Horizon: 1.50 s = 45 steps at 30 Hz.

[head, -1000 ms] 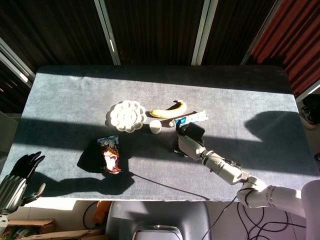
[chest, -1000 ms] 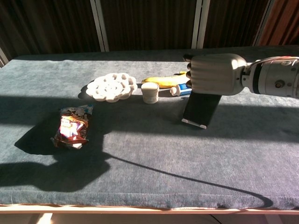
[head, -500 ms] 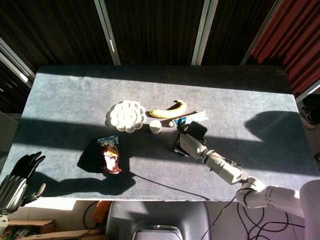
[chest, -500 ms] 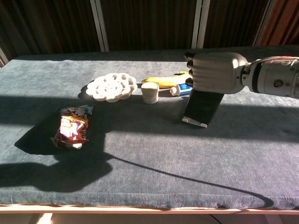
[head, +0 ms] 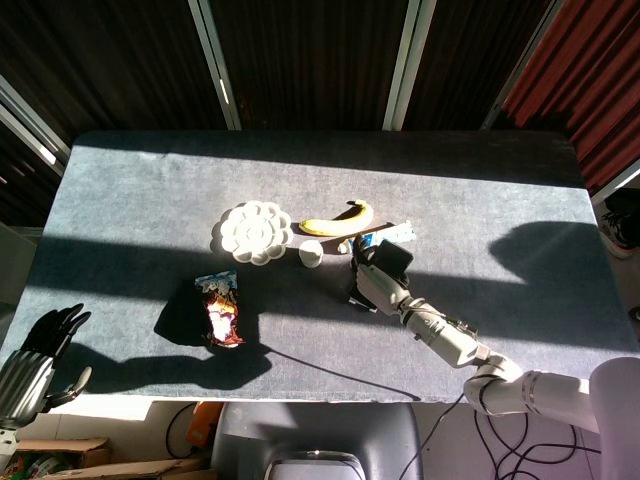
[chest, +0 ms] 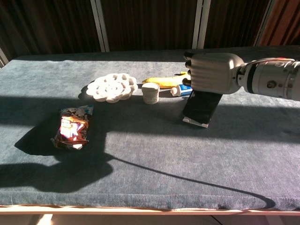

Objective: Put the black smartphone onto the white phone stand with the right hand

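The black smartphone (chest: 202, 106) stands tilted on the table, its lower edge in the lip of the white phone stand (chest: 196, 122). My right hand (chest: 213, 73) is over the phone's top edge, fingers curled down around it, and grips it there. In the head view the same right hand (head: 378, 284) shows at the table's middle right, covering most of the phone and stand. My left hand (head: 42, 343) hangs off the table's near left corner, fingers apart, holding nothing.
Behind the phone lie a blue-and-white tube (chest: 181, 91), a banana (chest: 164, 81) and a small white jar (chest: 151, 93). A white flower-shaped dish (chest: 112, 87) sits further left, and a snack bag (chest: 72, 127) lies at the near left. A thin cable shadow crosses the front.
My right hand has shifted slightly with the phone's top, and the phone leans a bit differently on the stand. The left hand has not moved.
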{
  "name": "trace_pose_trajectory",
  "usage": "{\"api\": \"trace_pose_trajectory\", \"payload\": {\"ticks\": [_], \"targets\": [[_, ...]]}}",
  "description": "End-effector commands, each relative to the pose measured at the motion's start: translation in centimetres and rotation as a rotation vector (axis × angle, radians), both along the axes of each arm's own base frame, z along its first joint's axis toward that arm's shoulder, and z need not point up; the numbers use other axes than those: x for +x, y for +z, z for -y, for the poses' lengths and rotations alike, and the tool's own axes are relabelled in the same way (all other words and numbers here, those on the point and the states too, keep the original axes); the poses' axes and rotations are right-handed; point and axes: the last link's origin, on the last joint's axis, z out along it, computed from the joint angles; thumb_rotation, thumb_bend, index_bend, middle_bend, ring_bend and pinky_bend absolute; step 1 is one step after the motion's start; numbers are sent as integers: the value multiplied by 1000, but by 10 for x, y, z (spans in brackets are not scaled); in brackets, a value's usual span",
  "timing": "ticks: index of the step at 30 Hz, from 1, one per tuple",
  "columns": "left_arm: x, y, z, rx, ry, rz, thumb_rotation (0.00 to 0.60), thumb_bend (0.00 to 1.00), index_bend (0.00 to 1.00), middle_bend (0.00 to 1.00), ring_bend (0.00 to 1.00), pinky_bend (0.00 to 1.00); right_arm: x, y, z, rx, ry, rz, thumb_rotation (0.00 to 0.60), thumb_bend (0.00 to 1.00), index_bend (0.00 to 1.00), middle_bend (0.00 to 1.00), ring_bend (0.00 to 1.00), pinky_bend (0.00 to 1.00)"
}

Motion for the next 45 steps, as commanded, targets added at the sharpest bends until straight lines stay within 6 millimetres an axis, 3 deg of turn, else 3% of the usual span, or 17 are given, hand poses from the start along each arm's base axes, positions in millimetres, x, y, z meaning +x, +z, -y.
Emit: {"api": "trace_pose_trajectory", "payload": {"ticks": [1, 4, 6, 23, 27, 28, 32, 39, 45], "targets": [[0, 0, 0, -2, 1, 0, 600, 406, 0, 0, 0, 0, 0, -1, 0, -4, -6, -2, 600, 270, 182, 467, 288, 299], [0, 0, 0, -3, 0, 1, 600, 406, 0, 0, 0, 0, 1, -2, 0, -8, -14, 0, 600, 268, 37, 406, 248, 282], [0, 0, 0, 0, 1, 2, 600, 406, 0, 0, 0, 0, 2, -2, 0, -7, -17, 3, 600, 267, 1, 370, 224, 274], [-1, 1, 1, 5, 1, 2, 600, 406, 0, 0, 0, 0, 3, 8, -6, -15, -38, 69, 600, 244, 0, 230, 122, 203], [-1, 1, 1, 6, 3, 1, 600, 406, 0, 0, 0, 0, 6, 25, -25, -15, -111, 286, 600, 211, 0, 133, 49, 172], [-1, 3, 1, 14, 4, 1, 600, 406, 0, 0, 0, 0, 3, 40, -43, -9, -244, 534, 600, 207, 0, 106, 30, 167], [-2, 4, 2, 40, 12, -6, 600, 406, 0, 0, 0, 0, -33, 72, -96, 3, -434, 930, 600, 197, 0, 10, 0, 150], [1, 0, 1, 84, 24, -38, 600, 407, 0, 0, 0, 0, -113, 109, -165, -95, -548, 1347, 600, 195, 0, 0, 0, 99], [3, -7, 2, 98, 33, -76, 600, 406, 0, 0, 0, 0, -150, 120, -184, -113, -613, 1489, 600, 194, 0, 0, 0, 41]]}}
